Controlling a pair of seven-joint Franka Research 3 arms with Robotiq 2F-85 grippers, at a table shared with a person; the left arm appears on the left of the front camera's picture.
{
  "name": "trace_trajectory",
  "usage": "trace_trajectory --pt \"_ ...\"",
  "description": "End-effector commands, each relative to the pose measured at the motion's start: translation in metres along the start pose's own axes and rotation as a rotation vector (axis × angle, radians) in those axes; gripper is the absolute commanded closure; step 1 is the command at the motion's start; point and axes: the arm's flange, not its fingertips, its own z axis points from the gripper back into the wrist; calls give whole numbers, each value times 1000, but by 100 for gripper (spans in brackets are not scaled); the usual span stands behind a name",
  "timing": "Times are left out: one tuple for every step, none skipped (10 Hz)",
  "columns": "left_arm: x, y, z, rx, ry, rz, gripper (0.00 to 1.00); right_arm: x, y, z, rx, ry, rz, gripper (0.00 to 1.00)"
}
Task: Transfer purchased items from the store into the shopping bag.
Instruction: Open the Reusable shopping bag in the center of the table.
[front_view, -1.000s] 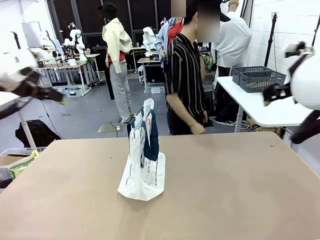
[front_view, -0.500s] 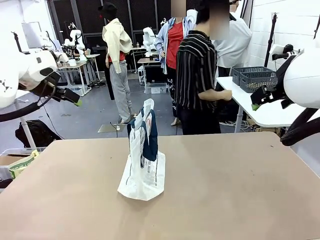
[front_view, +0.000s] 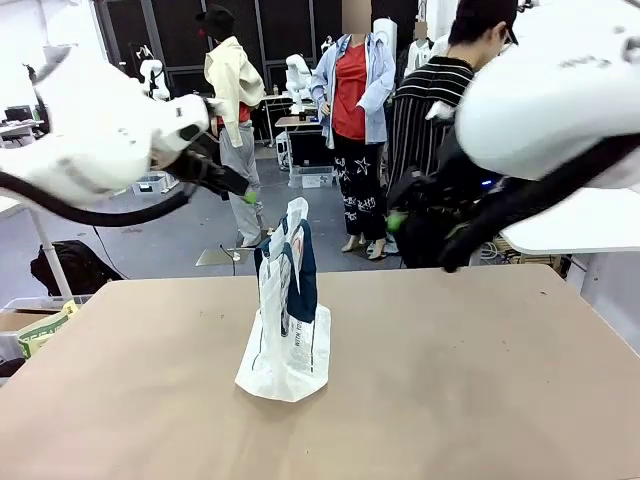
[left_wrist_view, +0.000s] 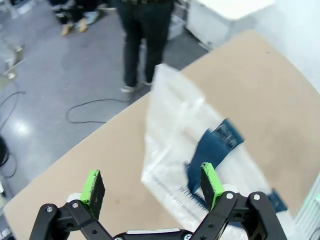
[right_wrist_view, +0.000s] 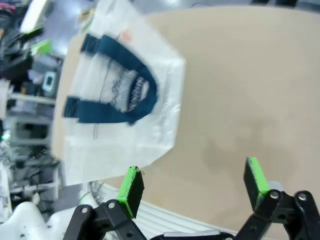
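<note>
Left gripper (left_wrist_view: 151, 185) hangs above the table (left_wrist_view: 95, 150) with its jaws spread wide and nothing between them. Just beyond its green pads (left_wrist_view: 93, 186) stands the shopping bag (left_wrist_view: 172, 115), navy handles toward the right-hand pad. Right gripper (right_wrist_view: 194, 181) is equally spread and empty, the bag ahead of its left-hand pad. Farther off, past the table edge, a person's legs (left_wrist_view: 145, 30) stand.

Shopping bag (front_view: 288, 325), as I saw it from the front: a white, crinkly plastic tote that stood upright near the middle of my table (front_view: 480, 380), narrow edge towards me, its base spread flat on the tan surface. Its navy strap handles (front_view: 303, 265) hung down over the upper half. Small dark print ran along its lower side.
</note>
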Motion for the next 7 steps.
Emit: trace_trajectory --pt "-20 10 24 74 -14 20 0 13 -4 -4 -102 -18 -32 0" --pt "-20 10 24 74 -14 20 0 0 0 0 0 0 0 0" --pt "-20 10 24 74 -14 20 0 0 0 0 0 0 0 0" --pt "-3 6 -1 16 -6 4 0 6 9 -11 -8 14 -9 0" --pt "8 0 -14 -11 -21 -21 0 16 30 -21 18 46 -29 0" --pt "19 -11 -26 -12 0 -34 0 24 55 -37 28 79 -39 0" --pt "29 -18 -39 -28 18 -53 0 36 70 -53 59 91 -73 0"
